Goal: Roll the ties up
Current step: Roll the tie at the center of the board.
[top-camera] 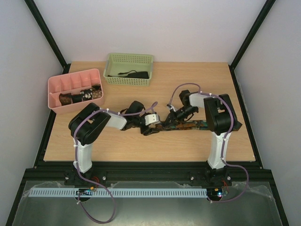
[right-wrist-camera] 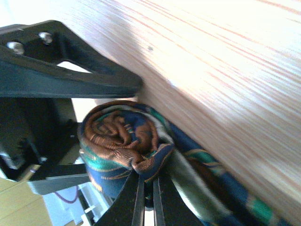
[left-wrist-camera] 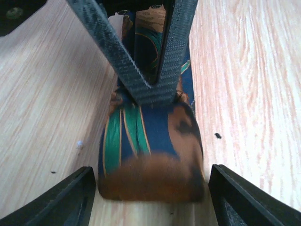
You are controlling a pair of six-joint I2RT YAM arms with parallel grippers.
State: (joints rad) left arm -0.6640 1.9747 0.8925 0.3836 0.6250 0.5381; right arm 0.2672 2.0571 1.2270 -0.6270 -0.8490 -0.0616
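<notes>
The tie (left-wrist-camera: pixel 150 155) lies untouched between the spread left fingers (left-wrist-camera: pixel 66 197); the clenched right fingers (right-wrist-camera: pixel 129 207) pinch its coil.

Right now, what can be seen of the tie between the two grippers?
The tie is glossy woven fabric, navy with green stripes and orange-brown patches. One end is wound into a tight coil; the rest lies flat along the wooden table. The right gripper pinches the coil's outer edge; the left gripper stands open, flanking it.

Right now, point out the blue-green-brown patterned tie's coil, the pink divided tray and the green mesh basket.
tie coil (right-wrist-camera: pixel 123 134): right wrist view, spiral centre.
pink tray (top-camera: pixel 77 107): top view, near wall.
green basket (top-camera: pixel 128 79): top view, near wall.
</notes>
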